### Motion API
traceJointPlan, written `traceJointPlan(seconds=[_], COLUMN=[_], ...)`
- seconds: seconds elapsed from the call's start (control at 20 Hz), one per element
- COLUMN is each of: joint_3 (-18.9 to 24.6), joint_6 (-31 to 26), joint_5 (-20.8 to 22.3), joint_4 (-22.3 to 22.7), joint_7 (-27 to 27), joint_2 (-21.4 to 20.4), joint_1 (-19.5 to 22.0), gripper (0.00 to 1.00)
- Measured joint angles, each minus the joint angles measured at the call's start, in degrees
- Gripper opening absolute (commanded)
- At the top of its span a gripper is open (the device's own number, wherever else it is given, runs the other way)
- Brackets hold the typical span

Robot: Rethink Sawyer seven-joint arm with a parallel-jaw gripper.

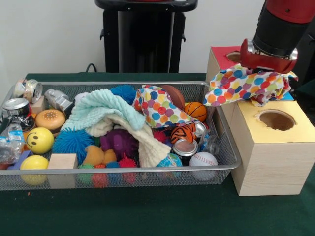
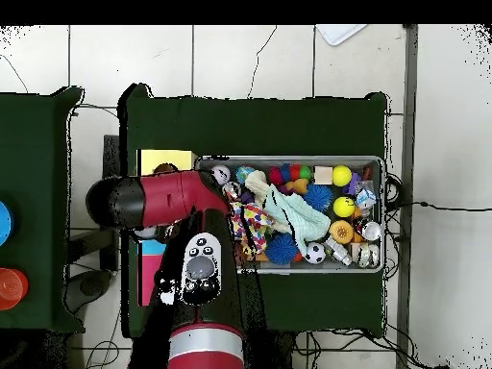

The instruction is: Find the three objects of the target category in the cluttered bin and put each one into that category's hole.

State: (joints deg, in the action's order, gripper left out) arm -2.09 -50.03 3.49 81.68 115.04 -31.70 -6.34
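Beside the cluttered silver wire-mesh bin [image 1: 224, 167], where fluffy mint-green and cream towels [image 1: 115, 118] half bury a second polka-dot cloth [image 1: 160, 109], the red-and-black arm's gripper [image 1: 266, 69], fingers hidden, clamps a white polka-dotted cloth [image 1: 241, 86] just behind the yellow-topped wooden box's round hole [image 1: 276, 119] on the green tabletop [image 1: 147, 211].

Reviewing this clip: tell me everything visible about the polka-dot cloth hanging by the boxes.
The polka-dot cloth is thin white fabric printed with multicoloured dots. It hangs bunched and crumpled under the robot's hand, which hides its top. It is outside the bin, above the yellow-topped box, just behind the round hole, and in front of the red-topped box.
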Motion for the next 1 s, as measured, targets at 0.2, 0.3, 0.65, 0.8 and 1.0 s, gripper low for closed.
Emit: traceJointPlan(seconds=[0.2, 0.3, 0.65, 0.8, 1.0], joint_3=[-0.51, -0.60, -1.21, -1.22, -1.23], joint_6=[-1.80, -2.24, -3.94, -5.09, -5.99], joint_5=[-0.41, -0.56, -1.51, -1.96, -2.84], joint_4=[-1.56, -2.20, -5.92, -6.81, -8.41], joint_7=[0.00, 0.00, 0.00, 0.00, 0.00], joint_2=[0.63, 0.70, 0.13, -0.64, -1.47], joint_1=[-0.42, -0.48, -0.62, -0.63, -0.61], gripper=[0.00, 0.00, 0.00, 0.00, 0.00])
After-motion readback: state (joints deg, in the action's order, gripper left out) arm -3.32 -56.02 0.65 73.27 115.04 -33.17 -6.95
